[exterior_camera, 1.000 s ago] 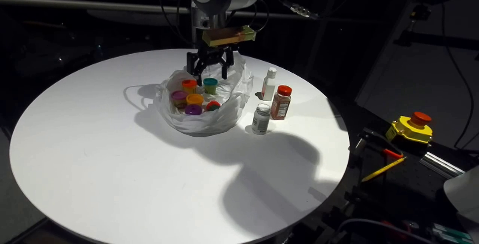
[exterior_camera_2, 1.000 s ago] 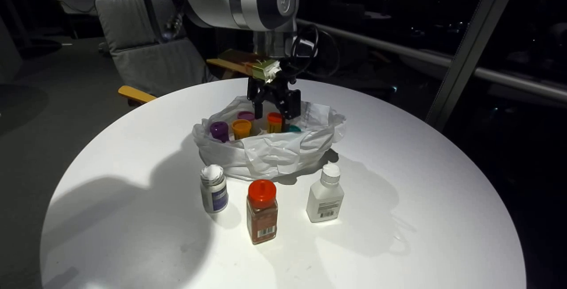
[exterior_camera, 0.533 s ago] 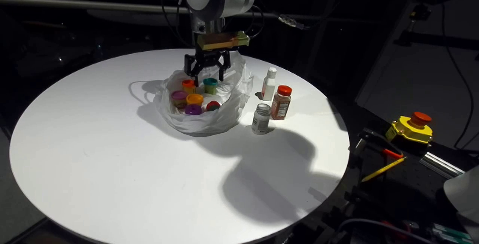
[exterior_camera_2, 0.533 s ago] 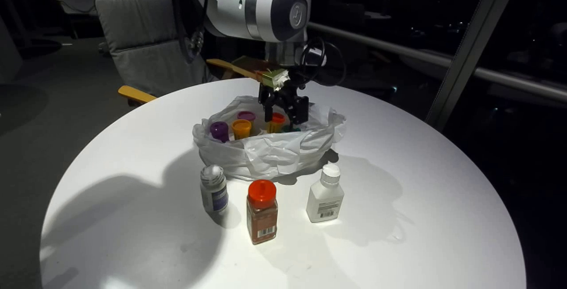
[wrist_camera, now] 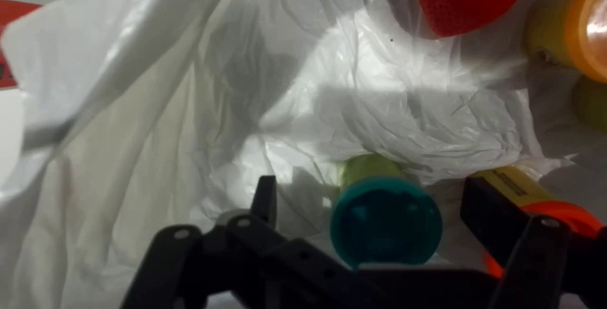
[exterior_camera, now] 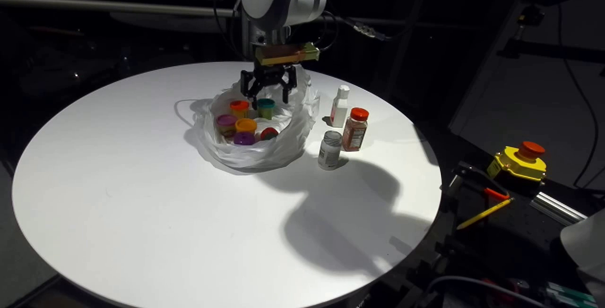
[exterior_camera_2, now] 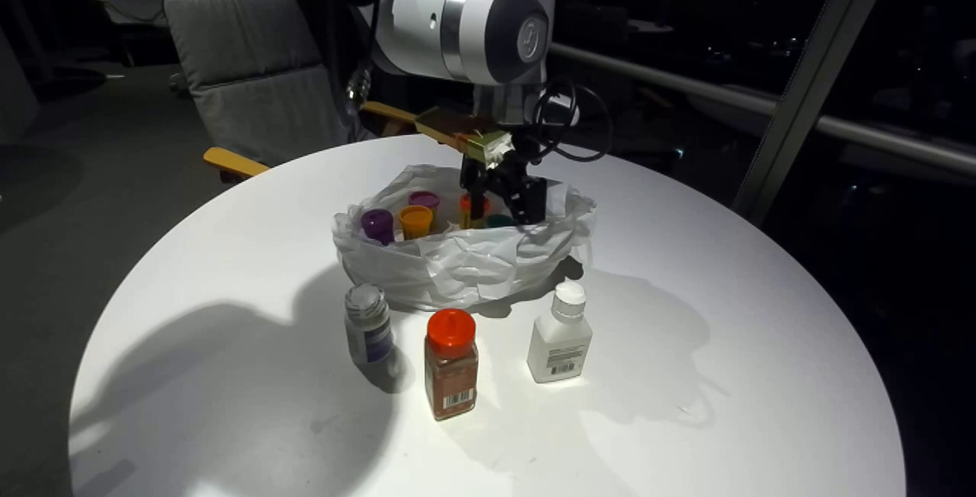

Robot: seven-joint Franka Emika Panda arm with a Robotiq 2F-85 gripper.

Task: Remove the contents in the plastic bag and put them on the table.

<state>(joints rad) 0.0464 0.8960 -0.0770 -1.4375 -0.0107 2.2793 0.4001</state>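
I hold one hand (exterior_camera: 270,103) at the mouth of one plastic bag (exterior_camera: 259,158), jaws apart; one teal-lidded pot (wrist_camera: 386,221) shows between them. Inside, toward the desk's (exterior_camera: 142,213) far edge: four lidded pots (exterior_camera: 246,125), one dark-purple item (exterior_camera: 244,139), one red item (exterior_camera: 269,133). Outside: three bottles (exterior_camera: 355,132).

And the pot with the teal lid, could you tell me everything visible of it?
The teal-lidded pot is small and round, its yellow-green body apparently plastic. It stands upright, lid on, in the plastic bag, not touching the orange-red-lidded pot. The wrist view shows it within the open pincer, with space on both sides; only the bag seems to touch it.
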